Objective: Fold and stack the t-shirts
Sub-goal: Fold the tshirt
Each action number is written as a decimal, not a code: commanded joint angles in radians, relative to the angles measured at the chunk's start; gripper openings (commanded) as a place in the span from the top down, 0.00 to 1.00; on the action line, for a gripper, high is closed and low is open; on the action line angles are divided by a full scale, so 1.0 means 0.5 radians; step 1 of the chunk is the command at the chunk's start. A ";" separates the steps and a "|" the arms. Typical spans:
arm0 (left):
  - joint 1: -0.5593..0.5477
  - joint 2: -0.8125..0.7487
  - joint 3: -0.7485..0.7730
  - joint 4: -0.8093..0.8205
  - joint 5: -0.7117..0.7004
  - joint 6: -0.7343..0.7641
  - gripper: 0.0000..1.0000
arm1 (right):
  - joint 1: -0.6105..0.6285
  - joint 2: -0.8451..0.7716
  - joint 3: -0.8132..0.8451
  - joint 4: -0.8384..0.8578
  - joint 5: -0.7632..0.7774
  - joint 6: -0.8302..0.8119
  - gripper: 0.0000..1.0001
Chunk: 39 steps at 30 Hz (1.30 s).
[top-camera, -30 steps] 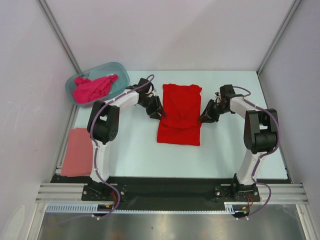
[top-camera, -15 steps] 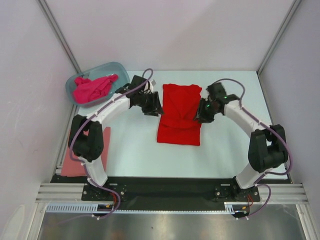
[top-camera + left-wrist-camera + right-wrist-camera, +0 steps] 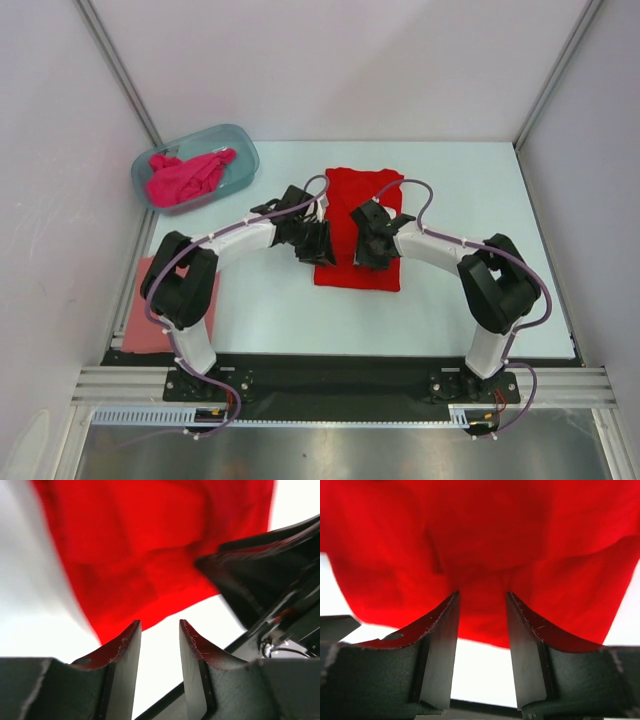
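Observation:
A bright red t-shirt (image 3: pixel 352 192) lies folded into a long strip at the table's middle. My left gripper (image 3: pixel 318 246) is at its near left edge, jaws open with nothing between them; in the left wrist view (image 3: pixel 160 626) the red cloth (image 3: pixel 150 545) lies just ahead of the fingertips. My right gripper (image 3: pixel 374 250) hovers over the shirt's near half, open, with red cloth (image 3: pixel 485 535) under and beyond the fingertips (image 3: pixel 482 597). A magenta-pink t-shirt (image 3: pixel 185 177) sits bunched in the tub (image 3: pixel 246 152). A salmon-pink t-shirt (image 3: pixel 140 322) lies flat at the left edge, partly hidden by my left arm.
The blue-grey plastic tub stands at the back left corner. Grey walls and frame posts close in the table on three sides. My two grippers are close together over the red shirt, a hand's width apart.
Both grippers swung toward the red shirt's near half; the right one moved left from beside the shirt to above it. The right jaws stand wider than a second ago.

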State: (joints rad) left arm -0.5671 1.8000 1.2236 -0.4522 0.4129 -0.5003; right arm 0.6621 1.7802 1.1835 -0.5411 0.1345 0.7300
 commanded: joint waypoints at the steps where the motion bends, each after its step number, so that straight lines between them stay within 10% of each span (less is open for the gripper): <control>1: 0.054 -0.176 -0.085 0.064 -0.065 -0.021 0.59 | -0.005 0.041 0.057 0.119 0.154 0.016 0.53; 20: 0.165 -0.360 -0.238 0.030 0.002 -0.046 0.58 | -0.333 0.703 1.034 0.110 0.127 -0.398 0.53; 25: 0.168 -0.281 -0.171 0.006 0.002 0.028 0.48 | -0.434 0.821 1.560 -0.396 0.069 -0.527 0.49; 39: 0.312 0.093 -0.063 -0.108 0.398 0.270 0.35 | -0.876 -0.415 -0.209 -0.038 -1.152 -0.745 0.38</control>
State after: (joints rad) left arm -0.4274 1.7992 1.1625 -0.4847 0.5114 -0.4309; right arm 0.2321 1.6180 1.2102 -0.6331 -0.2359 0.4137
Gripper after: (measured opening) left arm 0.655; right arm 0.621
